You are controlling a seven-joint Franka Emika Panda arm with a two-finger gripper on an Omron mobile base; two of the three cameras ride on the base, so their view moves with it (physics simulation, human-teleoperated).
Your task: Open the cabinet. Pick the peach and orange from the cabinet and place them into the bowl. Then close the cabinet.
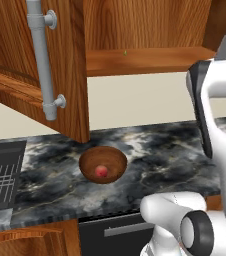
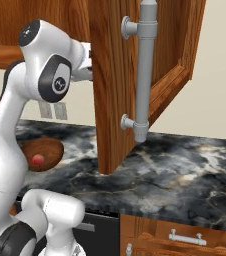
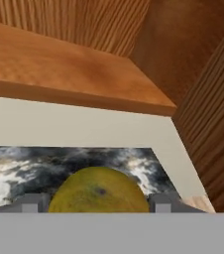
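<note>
The cabinet [image 1: 15,60] stands open, and its left door with a long grey bar handle [image 1: 42,65] swings out over the counter. Its right door [image 2: 115,100] hides my hand in the right base view. In the hand view the yellow-green orange [image 3: 99,191] sits between my two fingertips [image 3: 32,202], so my gripper [image 3: 98,204] is shut on it, in front of and below the cabinet's shelf [image 3: 59,64]. The dark wooden bowl [image 1: 92,156] rests on the counter under the left door. The reddish peach [image 1: 101,171] lies inside it; it shows again [image 2: 37,160] in the bowl [image 2: 52,145].
The dark marbled counter [image 1: 175,155] runs under the cabinet. A dark dish rack [image 1: 0,175] sits at its left end. Below the counter's right part is a wooden drawer with a short grey handle [image 2: 187,237]. Two wall outlets [image 2: 52,110] sit behind the arm.
</note>
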